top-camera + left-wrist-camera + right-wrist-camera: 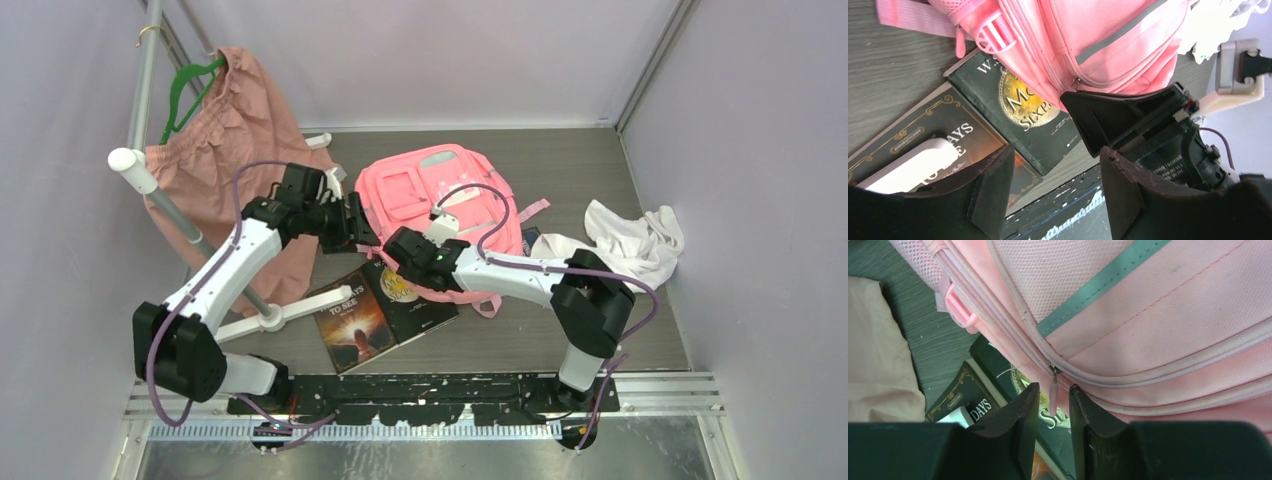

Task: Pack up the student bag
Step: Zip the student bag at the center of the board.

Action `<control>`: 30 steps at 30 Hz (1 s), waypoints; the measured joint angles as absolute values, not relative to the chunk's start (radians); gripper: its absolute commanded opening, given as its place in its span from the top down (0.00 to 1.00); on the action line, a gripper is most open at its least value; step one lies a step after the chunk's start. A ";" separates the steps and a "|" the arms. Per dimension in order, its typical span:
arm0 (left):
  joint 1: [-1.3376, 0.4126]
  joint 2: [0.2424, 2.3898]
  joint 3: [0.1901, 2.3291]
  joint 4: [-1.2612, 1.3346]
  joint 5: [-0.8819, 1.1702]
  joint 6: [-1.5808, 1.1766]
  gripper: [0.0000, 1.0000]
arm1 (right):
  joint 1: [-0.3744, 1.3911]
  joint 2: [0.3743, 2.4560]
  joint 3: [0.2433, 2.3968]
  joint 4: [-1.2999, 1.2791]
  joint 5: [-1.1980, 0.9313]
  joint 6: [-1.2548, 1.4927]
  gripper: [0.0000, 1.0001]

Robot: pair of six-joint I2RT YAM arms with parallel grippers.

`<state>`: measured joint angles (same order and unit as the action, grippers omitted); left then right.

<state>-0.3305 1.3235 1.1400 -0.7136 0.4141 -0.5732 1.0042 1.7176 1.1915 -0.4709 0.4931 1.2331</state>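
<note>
Right wrist view: the right fingers (1020,415) were set slightly apart astride the zipper pull (1053,387) of the student bag (1148,315), presumably for unzipping; the left fingers (990,185) were held wide, empty.

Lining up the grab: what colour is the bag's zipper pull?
The zipper pull is pale pink; clearest in right wrist view.
</note>
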 measured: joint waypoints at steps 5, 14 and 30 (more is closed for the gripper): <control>-0.343 1.446 1.143 -0.672 0.456 -0.596 0.28 | 0.985 1.720 1.168 -0.432 0.484 1.229 0.74; -0.422 1.567 1.165 -0.622 0.458 -0.622 0.30 | 0.978 1.723 1.148 -0.385 0.465 1.201 0.97; -0.455 1.717 1.240 -0.535 0.459 -0.677 0.41 | 0.965 1.682 1.069 -0.297 0.446 1.168 0.99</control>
<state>-0.4545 1.7168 1.2404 -0.5350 0.4591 -0.6769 0.9646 1.6817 1.0691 -0.2966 0.4461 1.1675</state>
